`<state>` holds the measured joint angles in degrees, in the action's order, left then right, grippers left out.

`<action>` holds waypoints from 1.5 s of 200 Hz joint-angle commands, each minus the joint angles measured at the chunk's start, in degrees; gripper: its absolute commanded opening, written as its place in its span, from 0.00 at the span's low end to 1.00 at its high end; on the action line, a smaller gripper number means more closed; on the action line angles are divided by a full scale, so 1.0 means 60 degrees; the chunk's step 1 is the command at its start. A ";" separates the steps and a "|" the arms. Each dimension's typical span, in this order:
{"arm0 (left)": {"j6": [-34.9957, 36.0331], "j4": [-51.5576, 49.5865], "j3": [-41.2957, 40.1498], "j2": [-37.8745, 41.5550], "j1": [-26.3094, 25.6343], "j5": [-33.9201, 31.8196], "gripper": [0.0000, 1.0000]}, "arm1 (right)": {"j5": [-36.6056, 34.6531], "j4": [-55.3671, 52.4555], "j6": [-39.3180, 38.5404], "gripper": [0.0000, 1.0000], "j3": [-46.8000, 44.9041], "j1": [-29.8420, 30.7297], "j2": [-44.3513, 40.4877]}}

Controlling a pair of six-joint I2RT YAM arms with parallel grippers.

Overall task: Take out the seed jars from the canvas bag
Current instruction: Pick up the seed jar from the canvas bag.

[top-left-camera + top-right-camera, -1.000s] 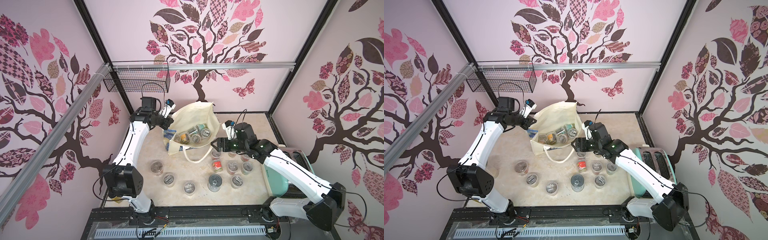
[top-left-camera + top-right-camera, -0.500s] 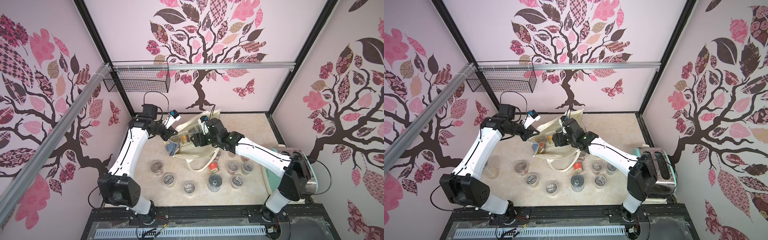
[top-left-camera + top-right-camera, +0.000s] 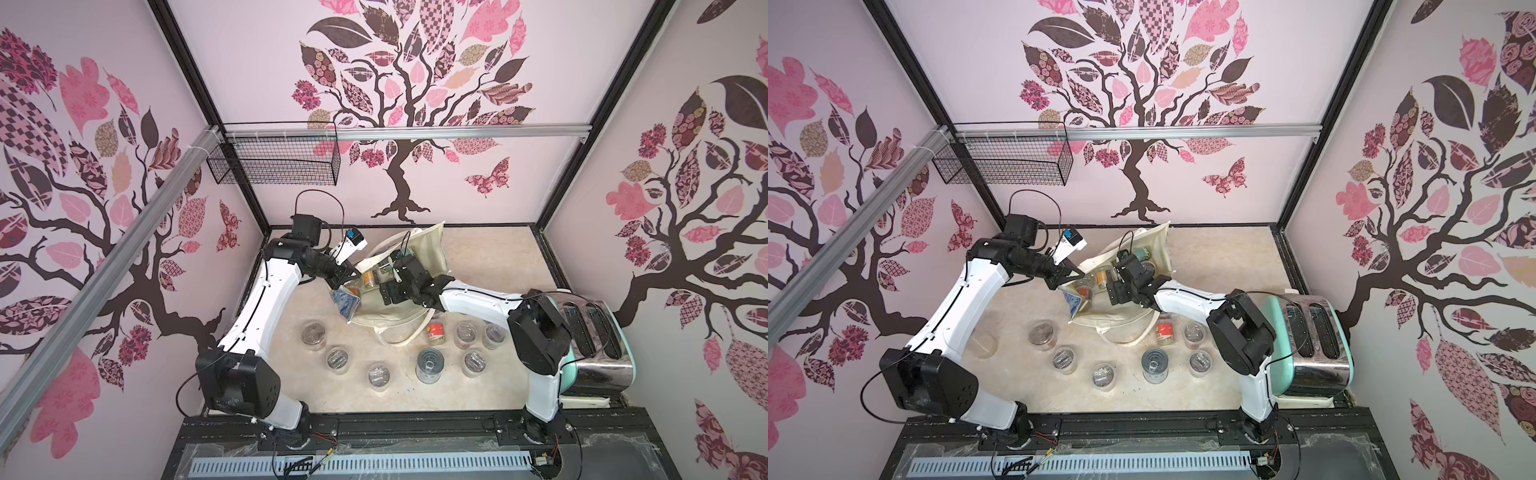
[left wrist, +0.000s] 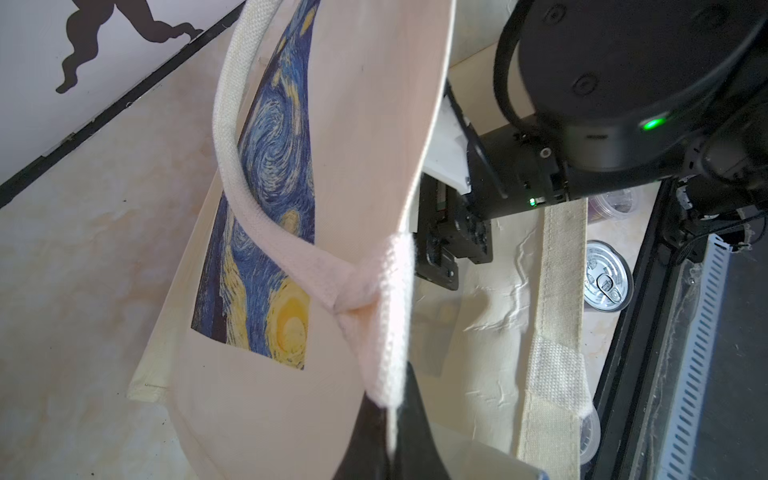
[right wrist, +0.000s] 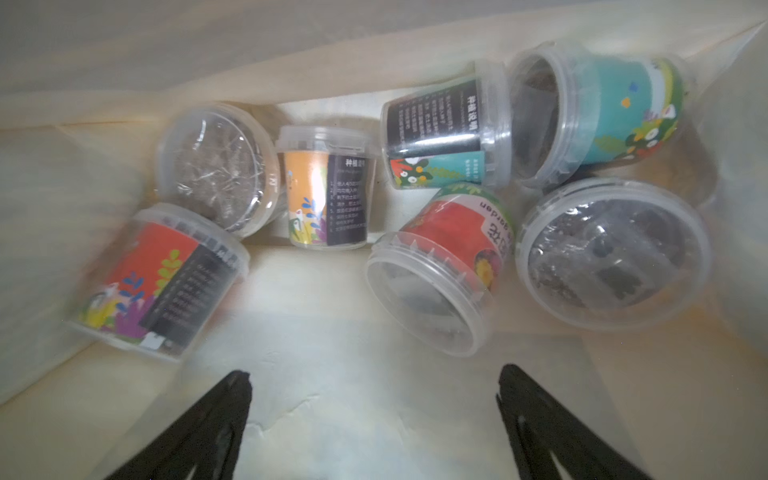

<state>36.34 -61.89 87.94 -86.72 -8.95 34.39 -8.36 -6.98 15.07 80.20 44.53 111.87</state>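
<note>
A cream canvas bag with blue-and-yellow swirl print (image 3: 430, 249) lies mid-frame in both top views, its rim pinched in the left gripper (image 4: 390, 399). The right gripper (image 5: 374, 372), jaws wide apart and empty, sits inside, fingertips unclear from above. Seven small clear seed jars (image 5: 324, 187) lie within, mostly sideways. The red-labelled jar (image 5: 453, 232) points its lid lower left.

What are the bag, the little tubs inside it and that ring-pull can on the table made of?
Canvas bag: woven cream cloth, matte; the weave shows on its handle. Seed jars: clear, glossy plastic by the look; their contents show through lids and walls. Can: shiny metal, seemingly, with a ring-pull lid.
</note>
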 commanded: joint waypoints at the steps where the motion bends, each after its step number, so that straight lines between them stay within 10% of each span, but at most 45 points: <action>1: -0.0050 0.0042 -0.0101 0.0119 -0.0071 0.0242 0.00 | -0.0697 0.0259 -0.0015 0.99 0.0672 -0.0091 0.0678; 145: -0.0024 -0.0097 0.0034 0.0089 -0.0069 0.0353 0.00 | -0.2961 -0.0753 0.2830 0.96 0.2735 -0.0151 0.3247; 300: 0.0005 -0.0052 -0.0088 0.0347 -0.0060 0.0143 0.00 | -0.0785 -0.0144 0.3098 0.74 0.0613 -0.0569 0.0282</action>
<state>36.05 -61.91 87.94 -86.06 -8.99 34.68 -16.53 -8.58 32.99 85.89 42.28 120.29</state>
